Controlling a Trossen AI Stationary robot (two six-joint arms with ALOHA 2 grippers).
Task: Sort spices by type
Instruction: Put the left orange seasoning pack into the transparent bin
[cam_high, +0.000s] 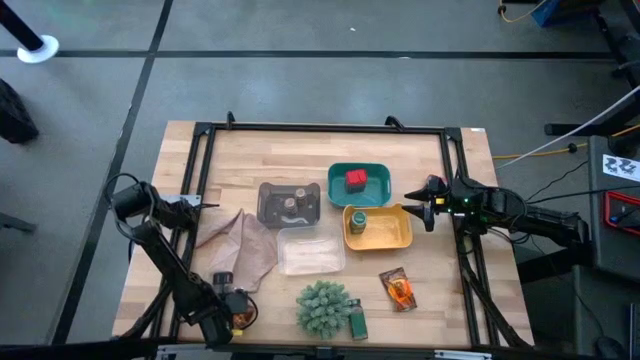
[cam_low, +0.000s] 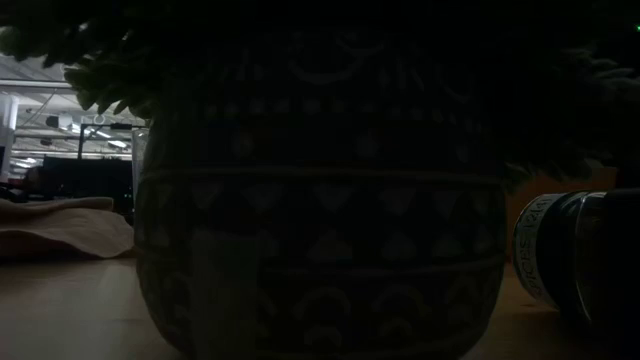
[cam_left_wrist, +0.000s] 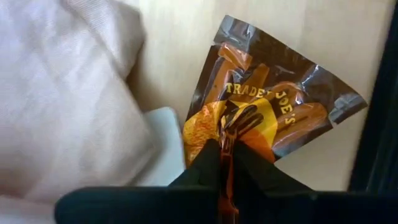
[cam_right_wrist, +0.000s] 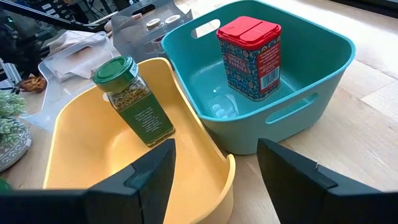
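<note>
My left gripper is at the table's near left, beside the beige cloth, and is shut on a shiny orange sachet. My right gripper is open and empty at the right of the yellow tray and teal tray. A green jar stands tilted in the yellow tray. A red tub stands in the teal tray. Two tiny jars stand in the grey tray. A second sachet and a second green jar lie on the table. My left gripper pinches the sachet between its two fingers at the sachet's orange lower part, which is creased between them. The fingers come from above, pointing down. The sachet's brown end spreads beyond the fingertips over the wood. Whether it is lifted I cannot tell.
A clear tray sits at the middle of the table. The spiky green plant ball in its patterned pot stands at the near edge and fills the low view. A black frame borders the tabletop.
</note>
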